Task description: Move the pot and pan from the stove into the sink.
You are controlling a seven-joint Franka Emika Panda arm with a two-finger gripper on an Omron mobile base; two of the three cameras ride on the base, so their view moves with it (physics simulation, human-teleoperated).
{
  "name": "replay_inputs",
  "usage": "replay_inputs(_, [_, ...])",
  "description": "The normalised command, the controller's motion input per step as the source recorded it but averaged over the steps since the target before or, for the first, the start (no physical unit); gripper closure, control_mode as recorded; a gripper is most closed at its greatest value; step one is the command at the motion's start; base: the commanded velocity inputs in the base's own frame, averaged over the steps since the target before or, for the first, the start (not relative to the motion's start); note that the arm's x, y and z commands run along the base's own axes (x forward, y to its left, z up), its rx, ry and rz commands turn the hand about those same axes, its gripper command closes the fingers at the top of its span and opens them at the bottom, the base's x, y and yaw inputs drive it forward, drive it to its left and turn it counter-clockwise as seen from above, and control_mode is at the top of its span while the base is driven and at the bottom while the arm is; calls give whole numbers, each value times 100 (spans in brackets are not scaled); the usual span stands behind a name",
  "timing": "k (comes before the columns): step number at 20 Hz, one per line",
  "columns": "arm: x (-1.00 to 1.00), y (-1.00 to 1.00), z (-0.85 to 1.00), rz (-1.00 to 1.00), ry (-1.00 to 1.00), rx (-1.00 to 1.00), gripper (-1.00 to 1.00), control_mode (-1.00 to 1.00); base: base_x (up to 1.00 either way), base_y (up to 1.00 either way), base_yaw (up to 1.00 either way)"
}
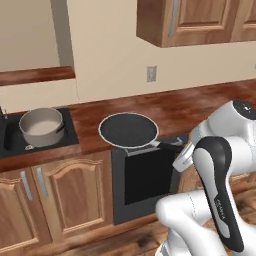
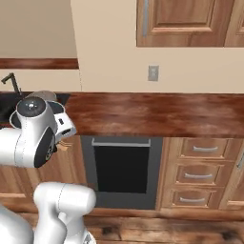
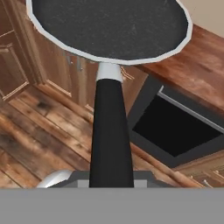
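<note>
1. Two task vessels are seen in the left base view: at 9 o'clock, the wide round grey-beige metal pot [image 1: 42, 127] with a pale inside is set upright in the matte black sink [image 1: 70, 135], inside its basin.
2. A reddish-brown wooden counter [image 1: 90, 120] is seen just right of the sink, with arched wooden cabinet doors [image 1: 75, 192] below it.
3. Near the centre of that view, the round dark frying pan [image 1: 129, 130] with a pale rim is held level in the air, over the front edge of the counter and above the dark oven door [image 1: 145, 175].
4. Its long black handle [image 1: 170, 146] is pointed toward 3 o'clock, where it is met by the gripper [image 1: 184, 156] of the white arm.
5. In the hand view the pan [image 3: 109, 28] is shown at 12 o'clock and its handle [image 3: 110, 131] is run straight down to 6 o'clock, where the gripper's jaws are closed tight upon it; the fingertips themselves are seen on either side of the handle.
6. In the right base view the slim dark faucet [image 2: 13, 83] is seen at 10 o'clock, and a grey wall outlet [image 2: 153, 73] is placed above the counter [image 2: 157, 114].
7. Wooden drawers with silver handles [image 2: 199, 176] are seen at 4 o'clock.
</note>
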Motion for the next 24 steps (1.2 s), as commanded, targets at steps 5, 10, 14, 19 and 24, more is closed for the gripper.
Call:
replay_inputs(5, [0,0,0,0,0,0,100,100,3,89,14])
replay_inputs(10, [0,0,0,0,0,0,100,100,4,90,13])
replay_inputs(14, [0,0,0,0,0,0,100,100,9,81,10])
replay_inputs(19, [0,0,0,0,0,0,100,100,4,2,0])
replay_inputs(24, [0,0,0,0,0,0,100,100,39,8,0])
